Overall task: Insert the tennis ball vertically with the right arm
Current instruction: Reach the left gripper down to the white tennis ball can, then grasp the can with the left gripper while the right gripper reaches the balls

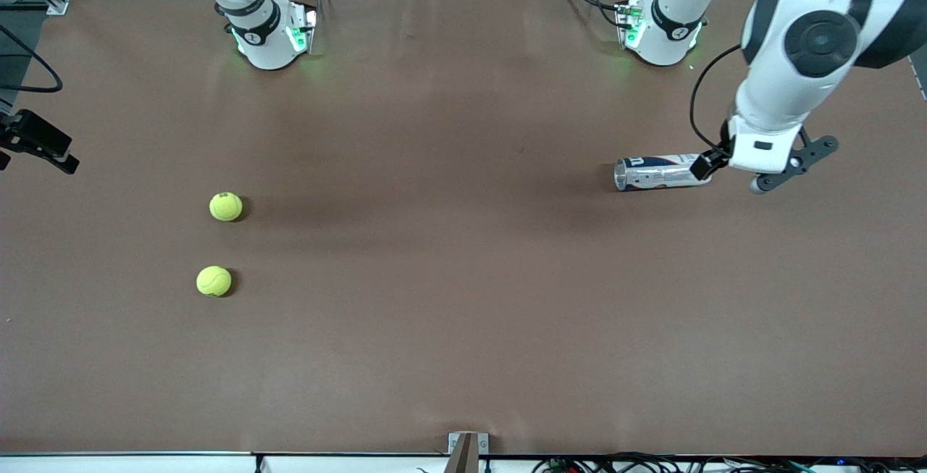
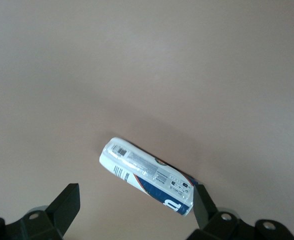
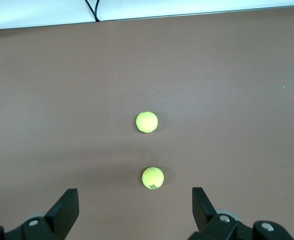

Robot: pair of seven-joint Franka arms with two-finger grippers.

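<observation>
Fingers apart on both: left gripper over lying can; right gripper above two balls.

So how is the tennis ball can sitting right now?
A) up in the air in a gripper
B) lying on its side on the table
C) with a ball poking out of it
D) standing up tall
B: the can lies flat on the table, with the open left gripper hovering over it, not holding it.

Two tennis balls, one ball can lying on its side, one brown table, two robot arms
</observation>
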